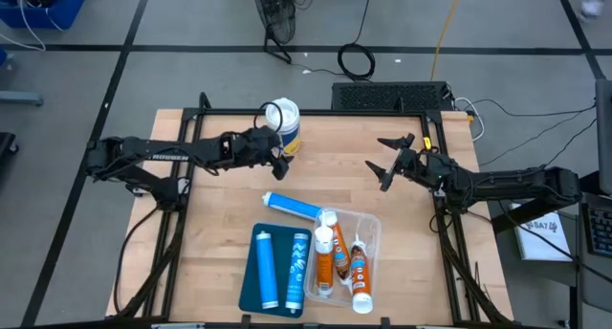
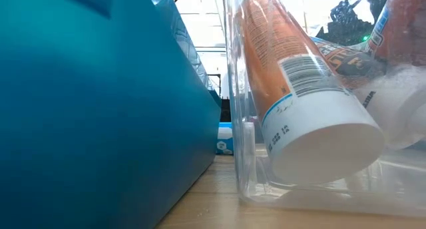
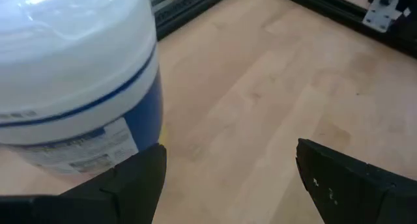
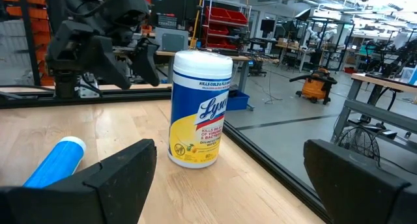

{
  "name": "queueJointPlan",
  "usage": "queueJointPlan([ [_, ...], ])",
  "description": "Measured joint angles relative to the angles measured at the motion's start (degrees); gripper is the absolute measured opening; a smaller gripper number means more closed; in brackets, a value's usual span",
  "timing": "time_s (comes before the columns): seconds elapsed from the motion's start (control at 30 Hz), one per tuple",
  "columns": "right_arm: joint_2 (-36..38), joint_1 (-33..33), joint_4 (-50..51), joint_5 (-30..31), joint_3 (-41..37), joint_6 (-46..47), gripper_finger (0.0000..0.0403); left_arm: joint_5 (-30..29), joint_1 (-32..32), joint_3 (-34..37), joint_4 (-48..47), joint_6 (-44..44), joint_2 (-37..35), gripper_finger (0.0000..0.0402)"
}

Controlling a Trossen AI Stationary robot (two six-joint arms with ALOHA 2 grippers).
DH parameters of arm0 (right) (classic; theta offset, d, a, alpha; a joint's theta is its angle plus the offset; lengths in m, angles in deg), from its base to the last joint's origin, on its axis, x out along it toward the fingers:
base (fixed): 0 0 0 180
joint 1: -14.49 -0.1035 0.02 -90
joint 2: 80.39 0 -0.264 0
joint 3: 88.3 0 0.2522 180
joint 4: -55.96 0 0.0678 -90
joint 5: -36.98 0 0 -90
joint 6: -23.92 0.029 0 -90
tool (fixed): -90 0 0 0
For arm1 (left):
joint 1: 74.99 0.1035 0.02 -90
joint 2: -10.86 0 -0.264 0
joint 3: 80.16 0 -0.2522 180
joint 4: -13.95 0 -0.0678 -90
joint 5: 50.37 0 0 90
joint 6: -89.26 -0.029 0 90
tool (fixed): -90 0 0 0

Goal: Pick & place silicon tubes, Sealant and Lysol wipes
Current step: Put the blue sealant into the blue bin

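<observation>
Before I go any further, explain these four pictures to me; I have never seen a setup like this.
These show one moment from four cameras. The overhead picture shows a wooden table with two dark robot arms. The left gripper is right beside the Lysol wipes, jaws open, holding nothing. The right gripper waits over bare table, also open and empty.

Near the front lie a blue tray with two blue tubes, a clear bin with orange tubes, and one loose blue tube behind them.

The table-level camera sits close in front of the tray and bin, so they fill its picture. The other two cameras ride on the wrists: the left sees the canister up close, the right sees it upright from across the table.
</observation>
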Motion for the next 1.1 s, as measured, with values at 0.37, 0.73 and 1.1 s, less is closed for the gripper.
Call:
queueJointPlan([
  [0.37,0.0,0.0,0.0,0.0,0.0,0.0,0.0364,4.8,0.2,0.0,-2.7,-10.5,0.0,0.0337],
  [0.73,0.0,0.0,0.0,0.0,0.0,0.0,0.0364,6.4,-1.3,0.0,-7.3,-17.5,0.0,0.0337],
  [1.1,0.0,0.0,0.0,0.0,0.0,0.0,0.0364,4.8,-5.6,-0.1,-7.3,-22.4,1.1,0.0337],
])
